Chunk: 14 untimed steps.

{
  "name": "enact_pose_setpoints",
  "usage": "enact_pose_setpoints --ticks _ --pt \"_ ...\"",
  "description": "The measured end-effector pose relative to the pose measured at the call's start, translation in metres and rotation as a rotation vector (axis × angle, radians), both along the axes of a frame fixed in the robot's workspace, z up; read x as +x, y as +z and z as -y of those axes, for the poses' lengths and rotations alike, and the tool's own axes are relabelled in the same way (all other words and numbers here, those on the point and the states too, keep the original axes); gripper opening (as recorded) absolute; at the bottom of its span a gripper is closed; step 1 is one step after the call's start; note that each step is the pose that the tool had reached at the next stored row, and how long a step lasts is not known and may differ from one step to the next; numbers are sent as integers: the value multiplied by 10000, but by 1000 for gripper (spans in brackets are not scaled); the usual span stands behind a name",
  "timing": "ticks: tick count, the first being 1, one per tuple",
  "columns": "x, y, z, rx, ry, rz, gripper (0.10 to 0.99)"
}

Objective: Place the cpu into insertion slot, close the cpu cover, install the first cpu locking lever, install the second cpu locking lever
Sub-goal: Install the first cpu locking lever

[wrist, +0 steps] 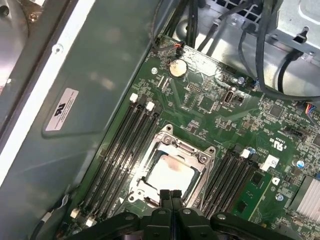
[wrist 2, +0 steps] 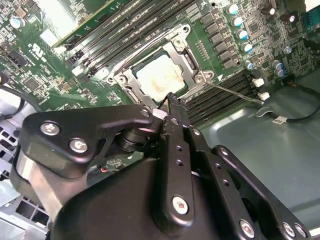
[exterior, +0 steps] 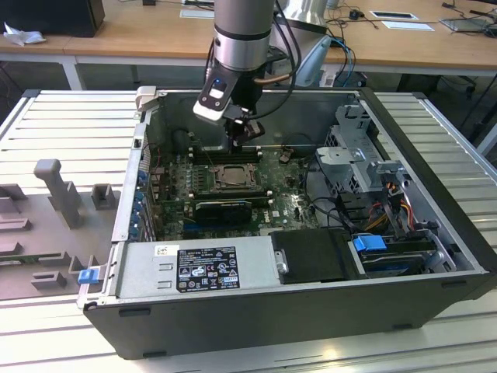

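The cpu [wrist 2: 159, 78] shows its pale metal top through the window of the cpu cover [wrist 2: 192, 59], which lies flat over the insertion slot [exterior: 230, 176] on the green board. In the first wrist view the cpu [wrist: 169, 175] sits just ahead of my gripper [wrist: 170, 193], whose two black fingers are pressed together with nothing between them. The fingertips [wrist 2: 171, 101] hover at the socket frame's near edge. A thin wire locking lever [wrist 2: 235, 93] runs out from one corner of the frame beside the memory slots. From outside, my gripper [exterior: 235, 144] hangs just behind the socket.
The board lies inside an open computer case [exterior: 435, 155]. Long black memory slots [wrist: 125, 150] flank the socket on both sides. Cable bundles [wrist: 250, 45] and a drive cage [exterior: 361, 151] crowd the exterior view's right. A power supply [exterior: 198, 264] lines the front.
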<state>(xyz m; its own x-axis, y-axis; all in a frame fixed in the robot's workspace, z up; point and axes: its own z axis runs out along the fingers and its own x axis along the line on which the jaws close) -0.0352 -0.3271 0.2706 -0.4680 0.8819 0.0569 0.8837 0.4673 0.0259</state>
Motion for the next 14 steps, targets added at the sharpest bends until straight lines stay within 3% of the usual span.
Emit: enact_pose_setpoints --ticks 8,14 --pt "0 0 0 0 772 0 106" --pt "0 0 0 0 1674 0 106"
